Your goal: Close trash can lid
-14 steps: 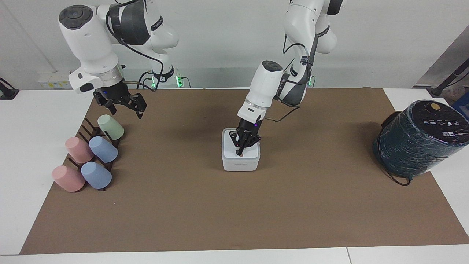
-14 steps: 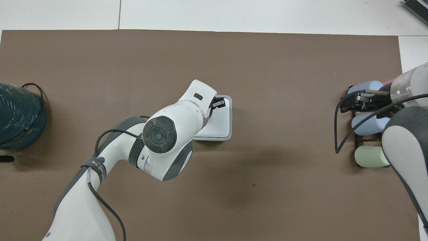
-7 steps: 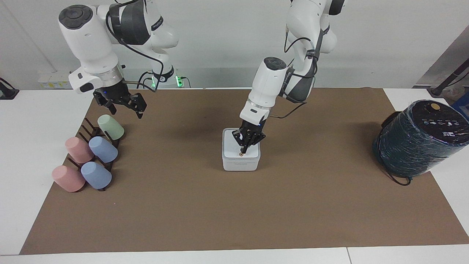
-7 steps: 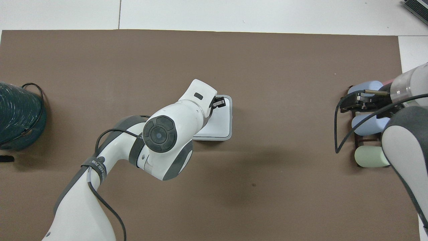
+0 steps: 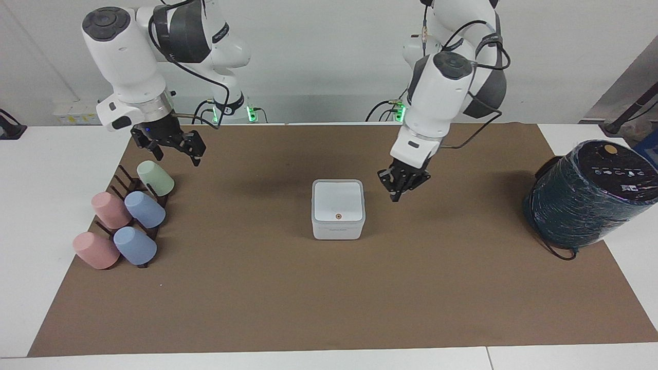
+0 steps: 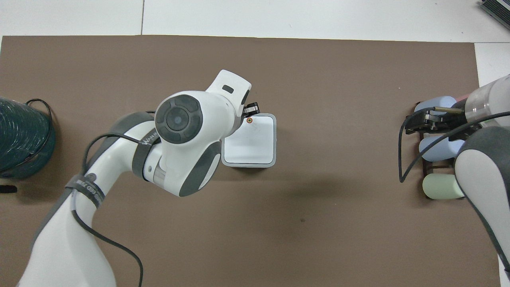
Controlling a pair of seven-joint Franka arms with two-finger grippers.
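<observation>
The small white trash can point(image 5: 337, 232) stands in the middle of the brown mat. Its square white lid point(image 5: 338, 201) lies flat and closed, the orange-brown dot point(image 5: 339, 216) showing on top. The lid also shows in the overhead view point(image 6: 255, 139). My left gripper point(image 5: 397, 195) is shut and empty, raised over the mat beside the can toward the left arm's end, clear of the lid. In the overhead view its tip point(image 6: 251, 107) peeks out by the can's corner. My right gripper point(image 5: 177, 154) is open and waits over the cup rack.
A dark rack with several pastel cups point(image 5: 128, 218) sits at the right arm's end of the mat point(image 6: 436, 143). A large dark wrapped cylinder point(image 5: 586, 195) with a cable lies at the left arm's end point(image 6: 22, 139).
My left gripper has lifted off the lid's dot and swung away toward the left arm's end. The lid stays flat on the can. The right arm has not moved.
</observation>
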